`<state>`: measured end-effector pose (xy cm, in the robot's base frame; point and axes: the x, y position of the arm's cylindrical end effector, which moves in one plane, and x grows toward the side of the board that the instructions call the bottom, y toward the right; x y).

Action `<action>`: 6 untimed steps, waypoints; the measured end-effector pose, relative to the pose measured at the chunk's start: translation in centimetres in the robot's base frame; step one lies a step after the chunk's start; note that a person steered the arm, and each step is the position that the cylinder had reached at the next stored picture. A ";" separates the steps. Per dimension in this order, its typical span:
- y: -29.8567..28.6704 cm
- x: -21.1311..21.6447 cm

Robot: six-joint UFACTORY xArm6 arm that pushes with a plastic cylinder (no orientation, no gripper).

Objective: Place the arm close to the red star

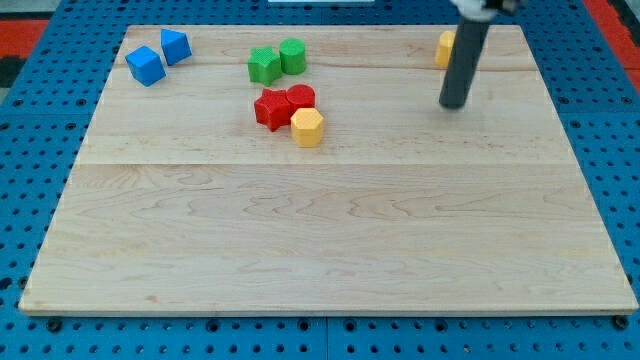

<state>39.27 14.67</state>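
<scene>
The red star (270, 109) sits in the upper middle of the frame, a little left of centre, on the wooden board (320, 240). A red round block (301, 98) touches it on its right, and a yellow hexagon block (307, 128) is pressed against the pair from the lower right. Just above this cluster a green star (264, 66) and a green round block (292, 56) stand side by side. Off in the upper left corner two blue blocks (146, 66) (175, 47) rest close together.

Over in the upper right, the dark rod comes down from the top edge, and my tip (454, 104) rests on bare wood, well apart from the red star, with open board between them. Another yellow block (445, 48) peeks out just behind the rod. There is no pincer here to be open or closed; the arm ends in the plain rod.

As I judge it, the approach is hardly begun: the tip has yet to cross leftwards to the star, roughly level with it.

I can read no brand, label or writing anywhere.
</scene>
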 end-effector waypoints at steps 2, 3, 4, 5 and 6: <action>-14.7 4.8; -15.5 4.8; -15.6 5.7; -19.5 5.5; -19.7 4.1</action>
